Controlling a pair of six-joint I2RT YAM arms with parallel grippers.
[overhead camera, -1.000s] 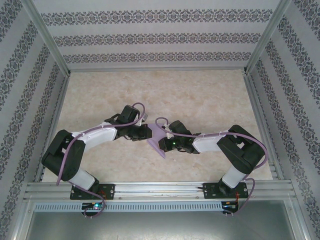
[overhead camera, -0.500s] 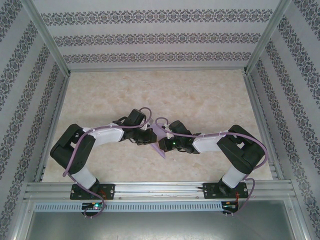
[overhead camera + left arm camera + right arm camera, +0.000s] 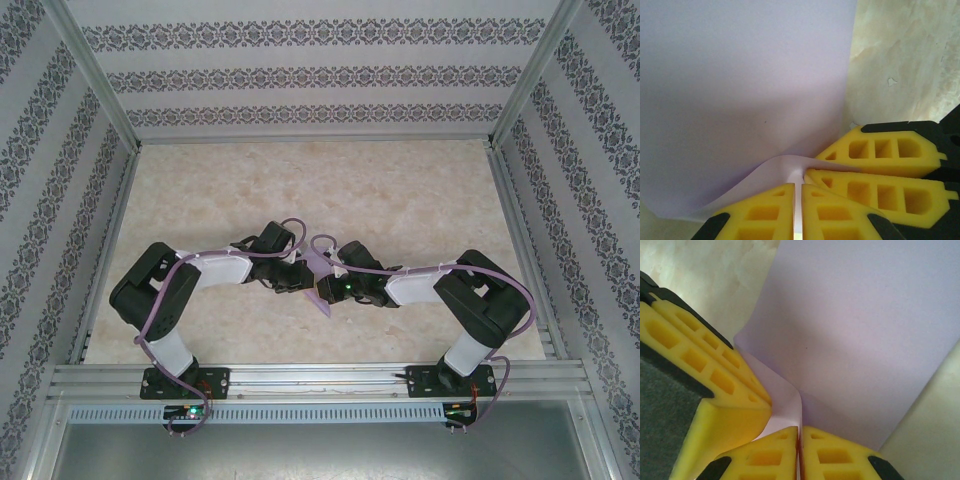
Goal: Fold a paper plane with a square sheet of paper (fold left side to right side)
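**Two claws, one lavender sheet: both pinch the paper at mid-tabletop**

Seen from above, the left arm (image 3: pixel 170 300) bends inward. Its left claw (image 3: pixel 302 277) is closed on the single square sheet of paper (image 3: pixel 324 303), which is held between the two claws near the middle of the marbled beige tabletop (image 3: pixel 400 200), with one pointed corner toward the near edge. The right claw (image 3: pixel 322 290), at the end of the right arm (image 3: pixel 480 305), is clamped on the same sheet from the other side. The wrist views show four yellow fingers (image 3: pixel 770 215) in all. Each pair is pressed together over a curled edge of the paper, and the two pairs sit just beside each other. The sheet is plain, matte, unmarked pale purple, spreading smooth and broad beyond the fingertips.
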